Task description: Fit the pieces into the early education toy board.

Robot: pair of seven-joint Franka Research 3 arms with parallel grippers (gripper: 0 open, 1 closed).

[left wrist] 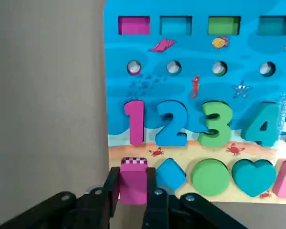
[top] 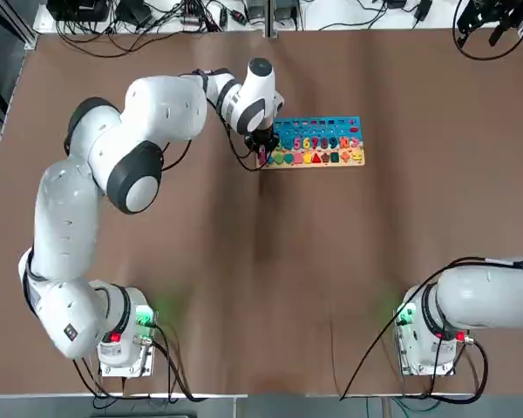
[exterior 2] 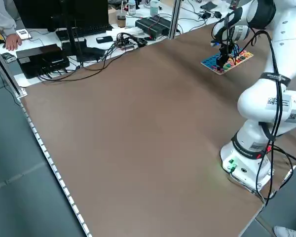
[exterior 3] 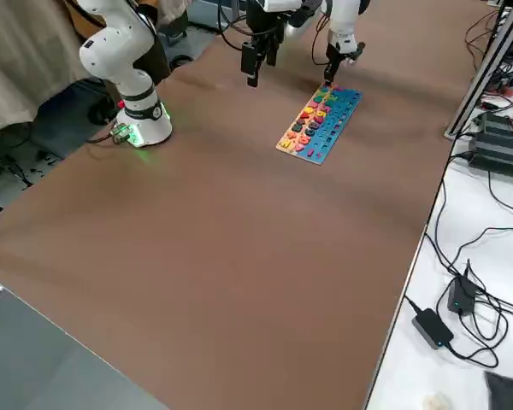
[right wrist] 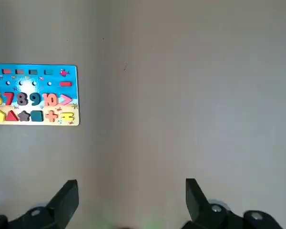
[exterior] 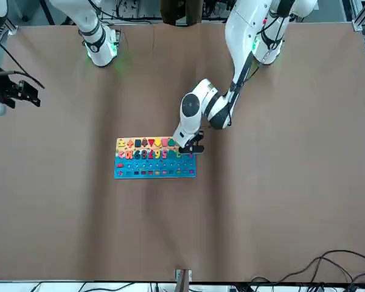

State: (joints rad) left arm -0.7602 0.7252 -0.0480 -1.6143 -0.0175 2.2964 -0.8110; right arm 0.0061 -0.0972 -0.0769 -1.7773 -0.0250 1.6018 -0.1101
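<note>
The early education toy board lies at the table's far middle, blue above and pale wood below, with coloured numbers and shapes in its rows. My left gripper stands at the board's left end, shut on a pink rectangular piece. The piece is at the wooden edge, beside the blue diamond and below the pink "1"; I cannot tell whether it sits in its slot. An orange-red "10" is in the number row. My right gripper hangs open and empty, far off at the far right.
Cables and black electronics crowd the desk past the table's far edge, where a person's hand rests. The left arm's elbow hangs over the table's left half. Bare brown table surrounds the board.
</note>
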